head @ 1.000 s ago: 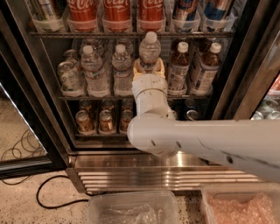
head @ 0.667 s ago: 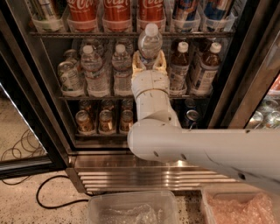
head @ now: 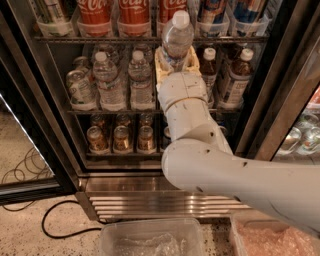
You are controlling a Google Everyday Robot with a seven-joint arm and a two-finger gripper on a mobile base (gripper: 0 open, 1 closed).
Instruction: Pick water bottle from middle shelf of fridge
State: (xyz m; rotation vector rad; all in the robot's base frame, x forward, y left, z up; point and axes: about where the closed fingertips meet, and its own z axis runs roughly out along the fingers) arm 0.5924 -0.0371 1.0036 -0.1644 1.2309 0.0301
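My gripper (head: pixel 177 59) is at the front of the open fridge (head: pixel 45 115), with pale yellow fingers (head: pixel 162 60) shut around a clear ribbed water bottle (head: pixel 177 36) with a white cap. The bottle stands upright, lifted so its cap overlaps the rack above. The middle shelf (head: pixel 110 111) holds more water bottles (head: pixel 141 82) at the left and brown-liquid bottles (head: pixel 235 77) at the right. My white arm (head: pixel 200 150) hides the shelf's centre.
Red cola cans (head: pixel 95 15) stand on the rack above, gold cans (head: pixel 120 139) on the rack below. A ribbed steel base panel (head: pixel 150 202) lies under the racks. A clear bin (head: pixel 150 239) and a pink bin (head: pixel 275 240) sit in front. A black cable (head: pixel 55 227) lies on the floor.
The gripper has risen with the water bottle; the bottle's cap now overlaps the rack above, higher than a second ago.
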